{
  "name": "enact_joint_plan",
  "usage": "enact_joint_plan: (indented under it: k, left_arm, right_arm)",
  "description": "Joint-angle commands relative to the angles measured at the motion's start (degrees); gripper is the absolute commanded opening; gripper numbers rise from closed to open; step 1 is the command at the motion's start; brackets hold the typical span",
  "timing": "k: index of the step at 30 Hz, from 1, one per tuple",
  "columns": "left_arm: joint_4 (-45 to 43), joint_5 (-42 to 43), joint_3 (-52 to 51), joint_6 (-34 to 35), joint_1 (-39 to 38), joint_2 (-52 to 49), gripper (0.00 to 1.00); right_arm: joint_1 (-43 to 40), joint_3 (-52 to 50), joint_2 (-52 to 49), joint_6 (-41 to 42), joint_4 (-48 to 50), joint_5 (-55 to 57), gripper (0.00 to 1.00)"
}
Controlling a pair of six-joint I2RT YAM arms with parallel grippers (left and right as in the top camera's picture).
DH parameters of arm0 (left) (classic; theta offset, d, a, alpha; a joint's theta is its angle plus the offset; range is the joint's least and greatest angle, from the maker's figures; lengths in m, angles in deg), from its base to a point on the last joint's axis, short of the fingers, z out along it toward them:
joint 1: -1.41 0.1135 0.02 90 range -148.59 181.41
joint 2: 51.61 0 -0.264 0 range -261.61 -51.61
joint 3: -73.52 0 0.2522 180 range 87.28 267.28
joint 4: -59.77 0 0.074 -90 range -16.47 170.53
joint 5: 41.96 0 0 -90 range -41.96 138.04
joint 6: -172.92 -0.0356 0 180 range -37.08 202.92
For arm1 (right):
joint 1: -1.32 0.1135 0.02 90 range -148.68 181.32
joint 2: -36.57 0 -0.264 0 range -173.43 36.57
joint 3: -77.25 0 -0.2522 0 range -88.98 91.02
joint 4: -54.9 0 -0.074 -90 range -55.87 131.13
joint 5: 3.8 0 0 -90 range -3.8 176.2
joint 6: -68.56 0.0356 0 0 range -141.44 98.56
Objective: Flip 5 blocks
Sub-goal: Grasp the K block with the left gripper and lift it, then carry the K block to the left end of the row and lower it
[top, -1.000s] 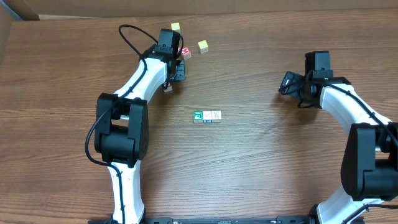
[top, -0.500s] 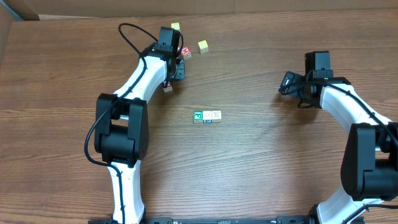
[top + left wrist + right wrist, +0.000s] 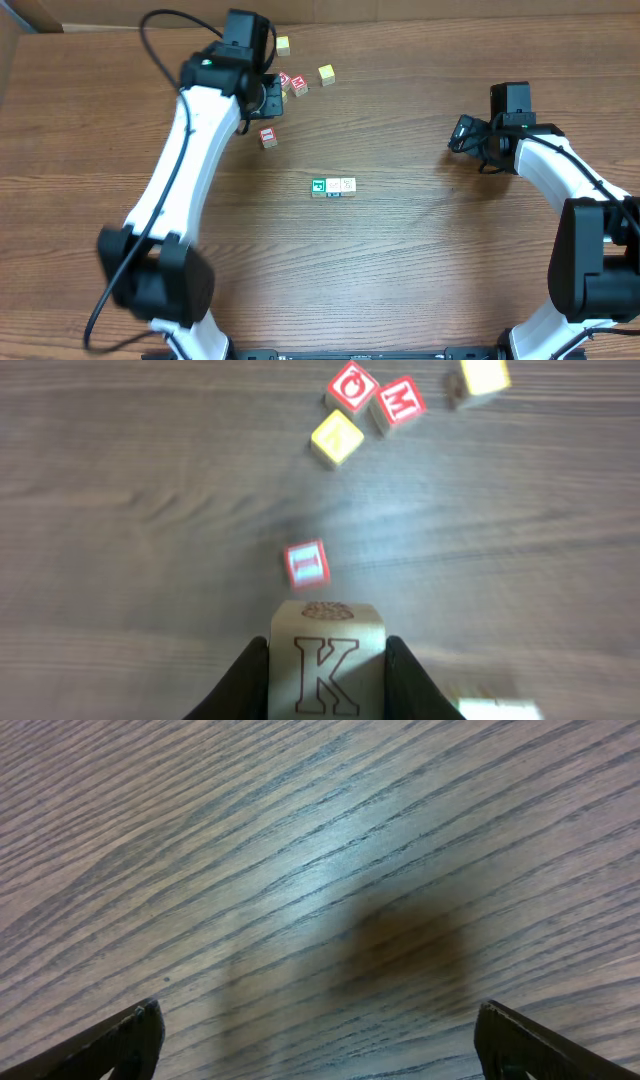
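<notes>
Lifted since a second ago: left arm stands higher, left gripper point(image 3: 327, 688) clamped on the K block point(image 3: 326, 655) (letter upright toward the wrist camera), above the table point(image 3: 400, 270). Red-bordered block point(image 3: 306, 564) lies on the wood just ahead. Row of three blocks point(image 3: 333, 186) mid-table, touching. Yellow cube point(image 3: 337, 438) and red M cube point(image 3: 398, 405) farther back. Right gripper point(image 3: 462, 133) spread wide, empty, well apart.

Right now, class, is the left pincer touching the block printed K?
Touching. Left wrist view: the left pincer grips the K block, both fingers flush against its sides.
</notes>
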Motion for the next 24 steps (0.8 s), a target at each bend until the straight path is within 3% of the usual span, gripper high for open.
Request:
enact_joint_plan:
  k: [1, 7, 11, 18, 24]
  left_arm:
    - [4.3, 1.5, 1.2, 2.8, -0.8, 3.9, 0.21]
    - [13.4, 1.5, 0.5, 5.2, -2.9, 4.6, 0.2]
    - [13.4, 1.4, -3.8, 6.7, -5.1, 4.6, 0.2]
    - [3.0, 1.2, -17.5, 10.0, -7.9, 4.6, 0.19]
    - [-13.1, 1.3, -31.0, 10.2, -8.7, 4.6, 0.19]
  right_arm:
    - [-0.2, 1.0, -0.2, -0.5, 0.3, 0.6, 1.0]
    - [-0.2, 1.0, -0.2, -0.5, 0.3, 0.6, 1.0]
    - [-0.2, 1.0, -0.2, -0.5, 0.3, 0.6, 1.0]
    - [-0.2, 1.0, -0.2, -0.5, 0.3, 0.6, 1.0]
    - [-0.2, 1.0, -0.2, -0.5, 0.3, 0.6, 1.0]
